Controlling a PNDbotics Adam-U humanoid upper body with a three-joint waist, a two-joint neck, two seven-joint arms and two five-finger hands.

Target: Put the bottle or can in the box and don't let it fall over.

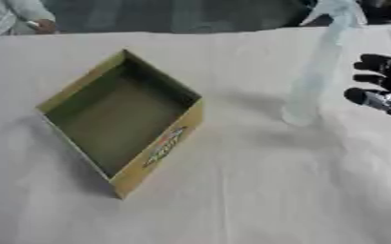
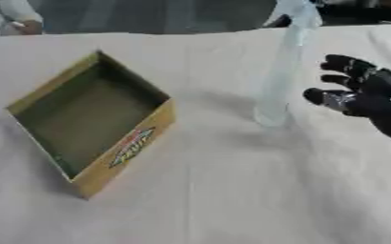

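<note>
The right hand (image 2: 362,93) hung wide open just beside the upright bottle (image 2: 281,71), ready to grasp it; the box (image 2: 128,143) lay open-topped on the bench (image 2: 232,190).

Box (image 1: 119,121) open-topped, centre-left of frame, interior free, reachable from above. Tall clear bottle (image 2: 281,71) upright at upper right, bare cloth (image 1: 265,190) between it and box. Right hand (image 2: 362,97) at right edge, just beside bottle, small gap. Lower half of frame is mostly open cloth.
</note>
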